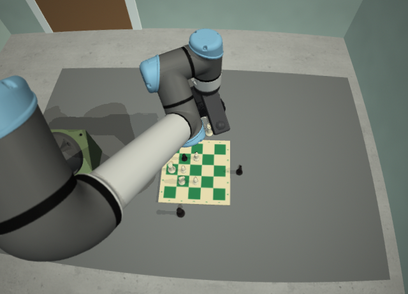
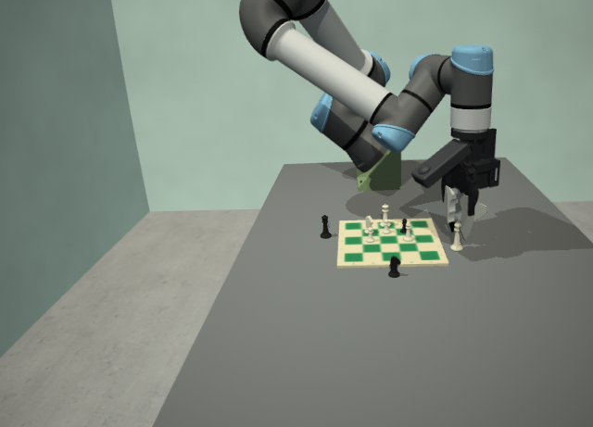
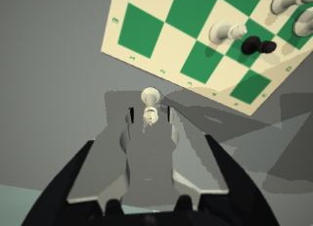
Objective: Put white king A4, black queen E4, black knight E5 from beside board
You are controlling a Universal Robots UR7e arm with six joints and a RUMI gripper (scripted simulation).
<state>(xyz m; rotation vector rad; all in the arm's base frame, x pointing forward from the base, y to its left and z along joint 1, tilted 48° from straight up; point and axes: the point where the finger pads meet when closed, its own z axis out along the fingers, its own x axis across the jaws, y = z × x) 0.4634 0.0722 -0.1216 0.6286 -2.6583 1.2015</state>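
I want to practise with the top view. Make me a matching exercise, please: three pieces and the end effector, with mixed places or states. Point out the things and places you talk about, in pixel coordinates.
1. white king (image 1: 208, 130) (image 2: 457, 238) (image 3: 151, 96)
2. black queen (image 1: 180, 212) (image 2: 325, 227)
3. black knight (image 1: 239, 170) (image 2: 394, 267)
4. end effector (image 1: 206, 122) (image 2: 460, 228) (image 3: 151, 108)

A. right of the board (image 1: 227, 199) (image 2: 343, 262) (image 3: 109, 44)
B. open, gripping nothing
C. beyond the board's upper edge
D. beyond its lower edge

Pairs: 1-C, 2-D, 3-A, 4-B

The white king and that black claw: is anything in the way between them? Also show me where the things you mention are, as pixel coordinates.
Nothing: the wrist view shows no other object between the gripper's (image 3: 150, 114) open fingers and the white king (image 3: 151, 96).
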